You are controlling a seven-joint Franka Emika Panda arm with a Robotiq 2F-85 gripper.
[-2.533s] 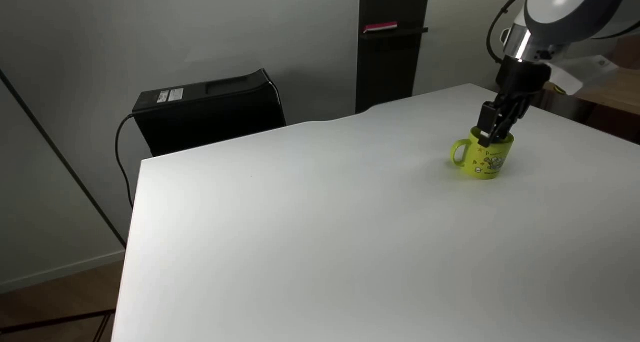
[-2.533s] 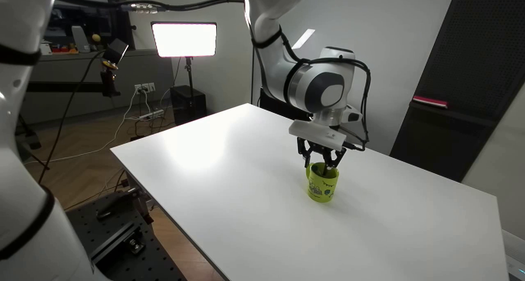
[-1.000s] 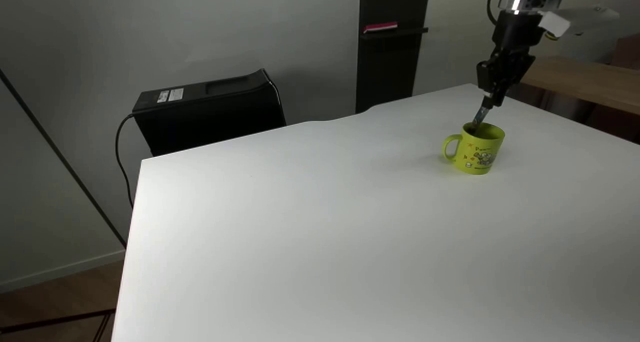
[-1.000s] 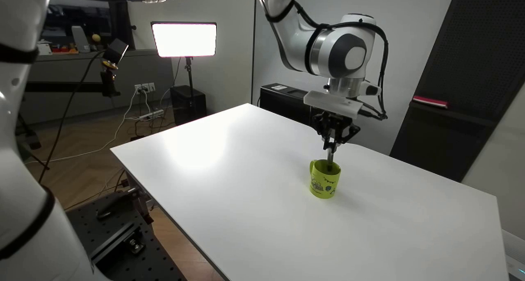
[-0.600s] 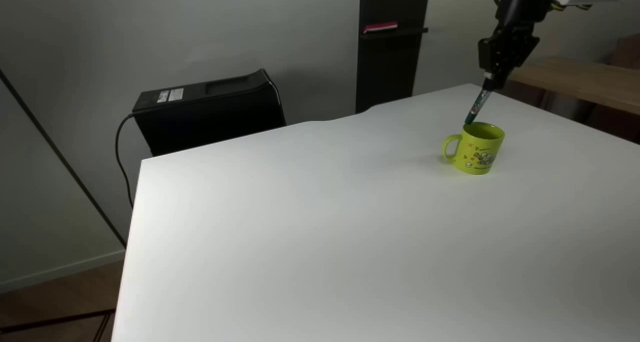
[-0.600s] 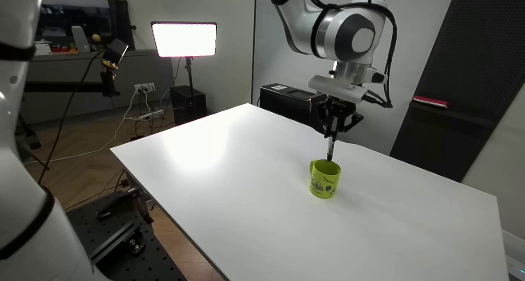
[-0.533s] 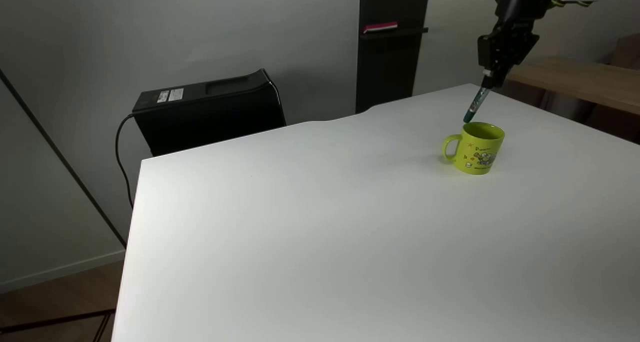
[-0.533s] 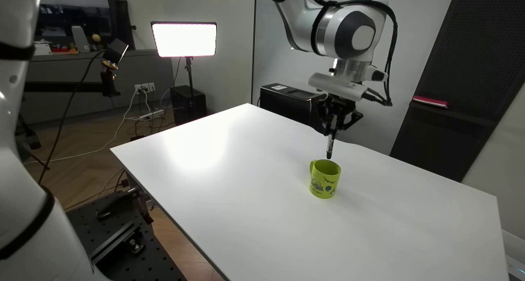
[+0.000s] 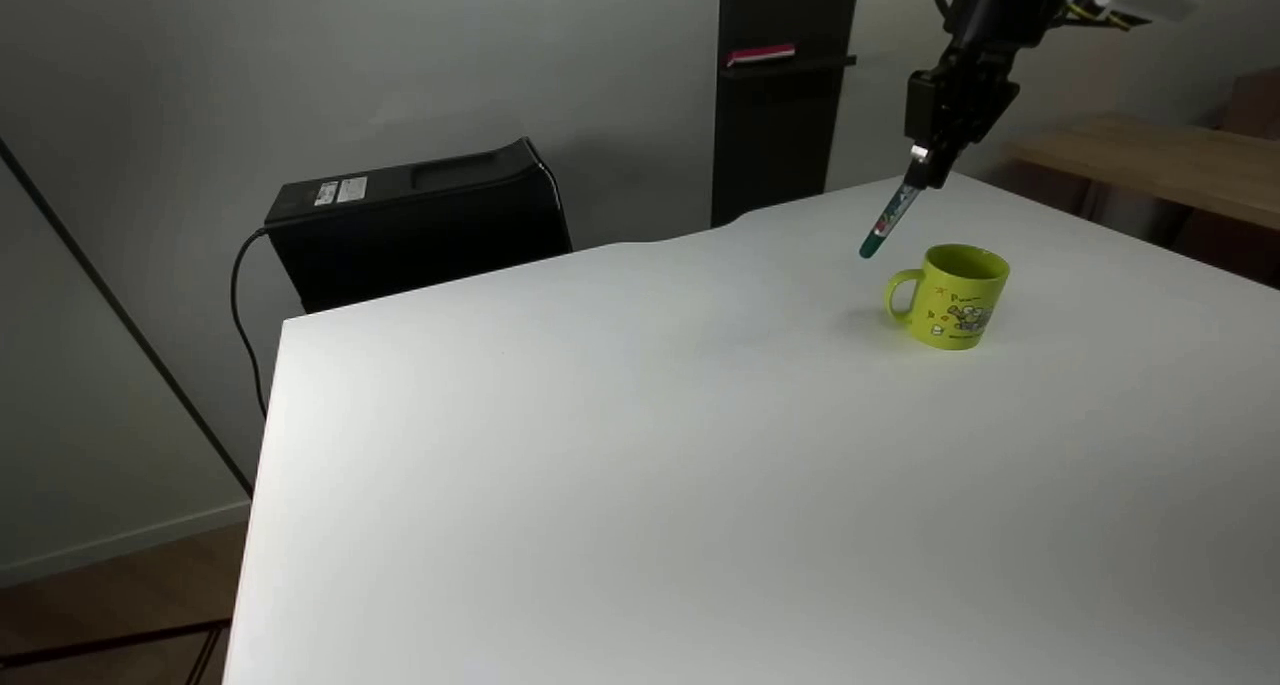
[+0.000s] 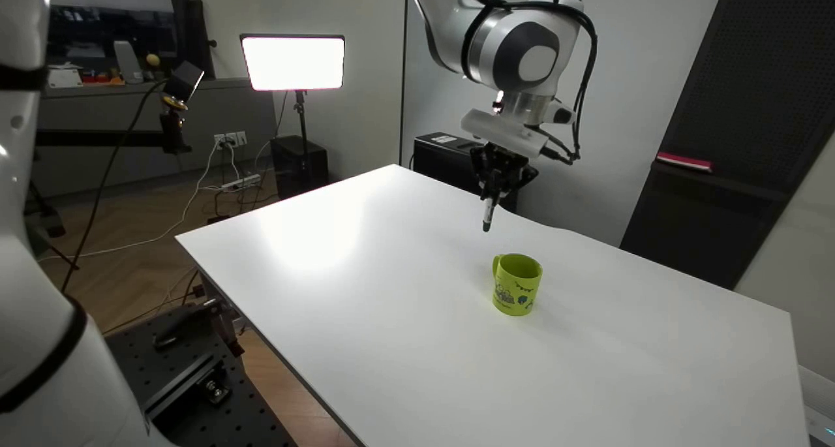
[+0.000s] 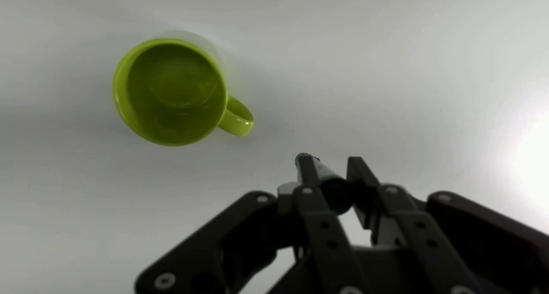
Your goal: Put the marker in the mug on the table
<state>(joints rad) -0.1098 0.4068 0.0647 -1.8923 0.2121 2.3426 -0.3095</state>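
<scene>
The lime-green mug stands upright on the white table, seen in both exterior views, mug (image 9: pixel 952 310), mug (image 10: pixel 514 293). From above, in the wrist view, the mug (image 11: pixel 235 123) shows its bare inside, and its handle points toward the gripper. My gripper (image 9: pixel 925 170) is up above the table on the handle side, shut on the marker (image 9: pixel 890 223). The marker has a green tip and slants downward out of the fingers, apart from the mug. In the wrist view the marker (image 11: pixel 324 170) lies between the jaws, partly covered by one finger (image 11: pixel 308 169).
The white table (image 9: pixel 600 445) fills much of both exterior views. Behind its far edge stands a black box (image 9: pixel 430 225). A wooden table (image 9: pixel 1180 170) is beyond another edge. A bright lamp panel (image 10: pixel 293 63) stands on the floor away from the table.
Open fingers reached into the mug at first; they then shut on the marker and lifted it out. The mug shifted slightly. Since then the gripper has carried the marker past the handle side.
</scene>
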